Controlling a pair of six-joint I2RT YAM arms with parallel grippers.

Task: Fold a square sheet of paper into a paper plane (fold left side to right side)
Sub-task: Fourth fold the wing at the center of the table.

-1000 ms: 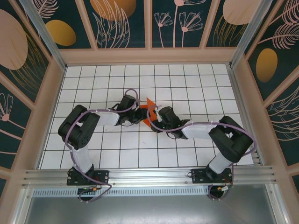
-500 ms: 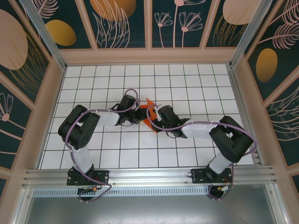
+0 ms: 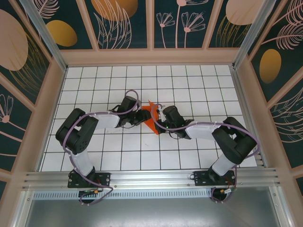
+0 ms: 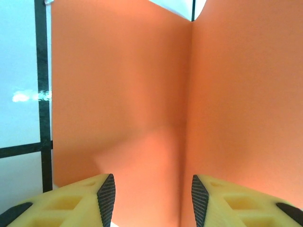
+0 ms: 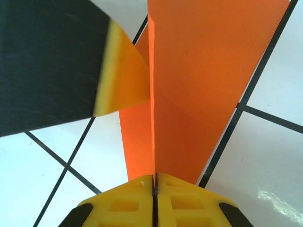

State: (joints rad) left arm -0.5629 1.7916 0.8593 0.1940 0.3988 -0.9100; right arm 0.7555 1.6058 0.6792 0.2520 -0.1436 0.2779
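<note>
Top view: at the centre of the frame the orange sheet of paper point(image 3: 151, 119) sits on the white gridded table point(image 3: 94, 156), with the left claw point(image 3: 140, 116) on its left and the right claw point(image 3: 159, 120) on its right.

Left wrist view: the left claw's jaws stand apart at the bottom edge. The paper spreads ahead of them, with a vertical crease right of centre.

Right wrist view: the right claw's jaws are pressed together on the paper's upright edge at bottom centre. The left claw's yellow finger point(image 5: 120, 75) is at the upper left, just beside the paper.
</note>
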